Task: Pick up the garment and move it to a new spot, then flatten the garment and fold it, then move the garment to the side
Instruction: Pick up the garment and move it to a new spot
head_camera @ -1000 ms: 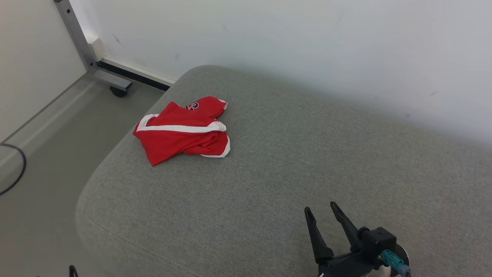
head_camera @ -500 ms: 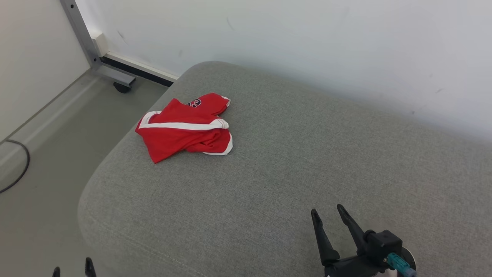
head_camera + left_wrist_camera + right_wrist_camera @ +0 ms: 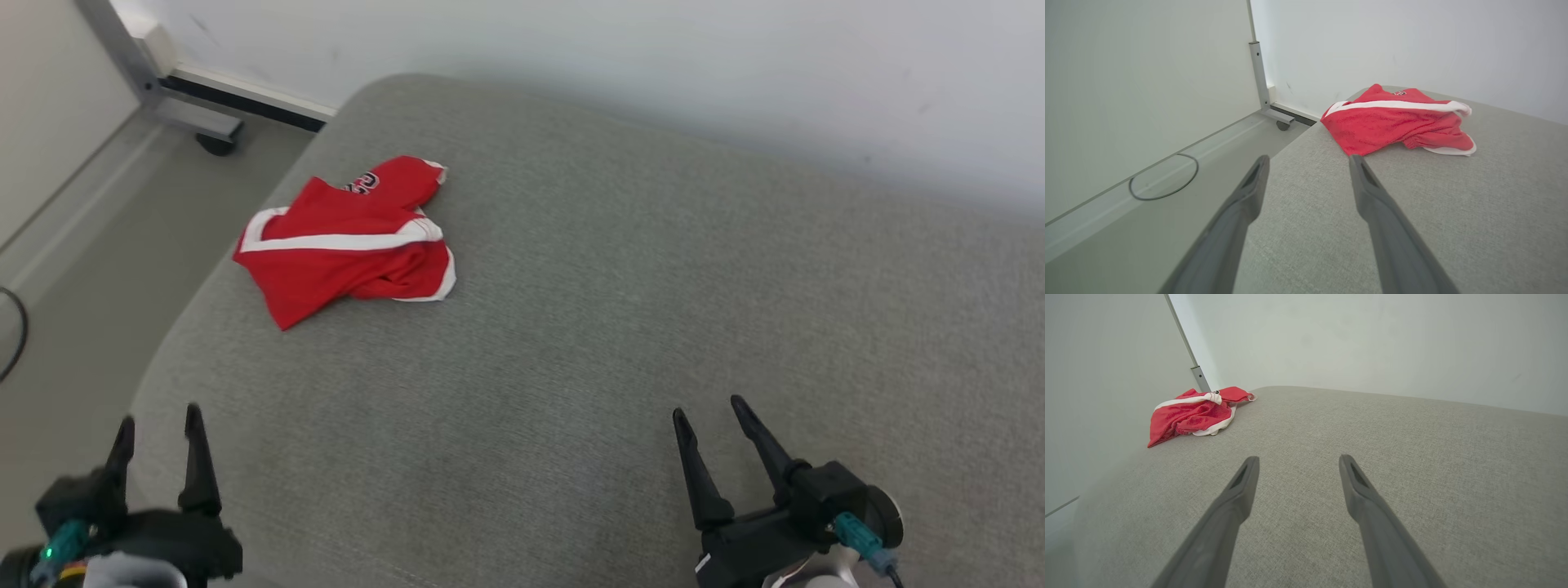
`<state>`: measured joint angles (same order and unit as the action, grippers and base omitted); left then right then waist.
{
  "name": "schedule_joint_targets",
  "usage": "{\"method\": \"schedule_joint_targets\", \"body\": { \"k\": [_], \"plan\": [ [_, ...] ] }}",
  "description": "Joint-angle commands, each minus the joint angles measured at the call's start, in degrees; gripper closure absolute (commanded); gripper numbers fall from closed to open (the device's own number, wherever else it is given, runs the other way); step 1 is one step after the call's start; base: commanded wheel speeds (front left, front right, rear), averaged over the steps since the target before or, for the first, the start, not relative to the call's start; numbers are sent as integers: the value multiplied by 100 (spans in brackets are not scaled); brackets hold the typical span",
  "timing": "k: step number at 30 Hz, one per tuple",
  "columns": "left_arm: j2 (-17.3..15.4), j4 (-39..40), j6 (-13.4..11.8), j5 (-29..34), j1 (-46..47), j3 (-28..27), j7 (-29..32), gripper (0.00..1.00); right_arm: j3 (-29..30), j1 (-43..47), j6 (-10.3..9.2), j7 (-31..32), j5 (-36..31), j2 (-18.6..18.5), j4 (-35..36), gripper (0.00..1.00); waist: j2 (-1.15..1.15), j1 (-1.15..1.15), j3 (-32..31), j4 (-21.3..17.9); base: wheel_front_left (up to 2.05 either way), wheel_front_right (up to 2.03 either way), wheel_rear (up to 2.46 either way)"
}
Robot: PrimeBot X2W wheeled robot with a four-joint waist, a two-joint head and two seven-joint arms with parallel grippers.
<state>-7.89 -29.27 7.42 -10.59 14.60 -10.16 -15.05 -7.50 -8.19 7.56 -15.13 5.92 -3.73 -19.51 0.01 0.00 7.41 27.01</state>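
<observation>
A crumpled red garment [image 3: 347,245] with white trim lies near the far left corner of a grey upholstered surface [image 3: 620,310]. It also appears in the left wrist view as the garment [image 3: 1396,120] and in the right wrist view as the garment [image 3: 1194,412]. My left gripper [image 3: 159,420] hovers open over the near left edge, well short of the garment. My right gripper [image 3: 710,408] stands open at the lower right, far from it. Both hold nothing; the open fingers [image 3: 1249,192] and fingers [image 3: 1245,486] show in the wrist views.
A white wall [image 3: 653,57] runs behind the grey surface. On the floor at the left stand a grey metal frame leg with a caster wheel [image 3: 214,143] and a dark cable [image 3: 1163,181]. The surface drops off at its rounded left edge [image 3: 175,327].
The head camera has tilted and shifted, moving the whole scene. My left gripper has risen into the head view at the lower left. The garment lies as before.
</observation>
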Motion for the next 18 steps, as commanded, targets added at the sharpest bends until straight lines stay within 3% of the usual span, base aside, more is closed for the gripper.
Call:
{"method": "schedule_joint_targets", "body": {
  "k": [1, 6, 18],
  "plan": [
    [-61, -69, 4, -74, 192, 73, -18, 0, -21, -87, -16, 1, -35, -60, 43, 0, -1, 0, 382, -363, 0, 0, 0],
    [-503, -522, 1, -363, 863, 473, -18, 0, -106, -281, -16, 2, -4, -170, 145, 0, -1, 0, 647, -691, 0, 0, 0],
    [-1602, -1591, 0, -1380, 2354, 2193, -4, 0, -175, -566, -16, 2, -19, -309, 365, 0, -1, 0, 1154, -1292, 0, 0, 0]
  ]
}}
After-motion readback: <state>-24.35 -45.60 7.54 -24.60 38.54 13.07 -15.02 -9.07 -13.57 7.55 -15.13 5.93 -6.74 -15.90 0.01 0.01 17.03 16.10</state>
